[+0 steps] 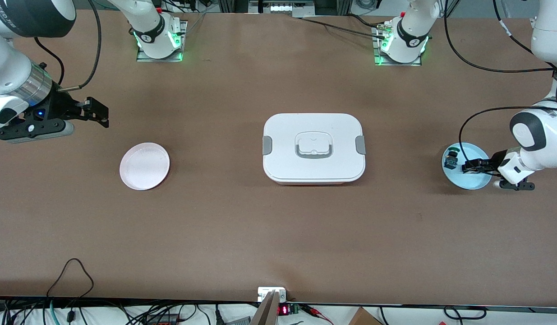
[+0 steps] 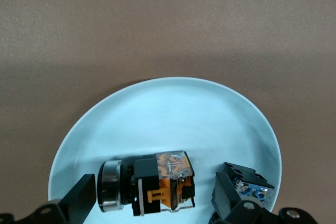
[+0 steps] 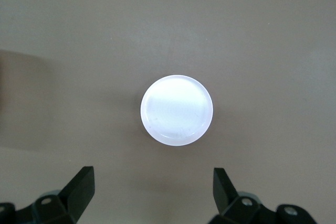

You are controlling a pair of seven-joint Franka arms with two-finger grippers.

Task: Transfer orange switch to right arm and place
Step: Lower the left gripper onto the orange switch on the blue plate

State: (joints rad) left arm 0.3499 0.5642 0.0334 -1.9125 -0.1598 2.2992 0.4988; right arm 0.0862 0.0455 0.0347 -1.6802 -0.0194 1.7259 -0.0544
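Nearest the front camera, well below the white lunch box [image 1: 313,148] that sits mid-table, lies only bare brown table [image 1: 278,234]. Take that box as the landmark: toward the left arm's end of it sits a pale blue plate [image 1: 472,183], and the left gripper [image 1: 468,167] is low over it, fingers spread, with a small dark part with a green top [image 1: 451,157] also on the plate. Toward the right arm's end of the box lies a pink plate [image 1: 144,165], nothing on it, and the right gripper [image 1: 97,112] waits in the air farther toward that end, jaws apart. Switching to the left wrist view: the orange switch [image 2: 149,182] lies on its side on the blue plate [image 2: 168,114], sitting right between the two open fingers [image 2: 79,199], not yet pinched; a second small part with blue on it [image 2: 247,184] lies just beside one finger. Over to the right wrist view: spread fingers [image 3: 81,186] frame the pink plate [image 3: 177,109] below. So the pick is the step in hand. Next, I'd say, the left jaws need to close squarely on the switch body without nudging its neighbour, then lift and carry toward the lunch box for the handover.
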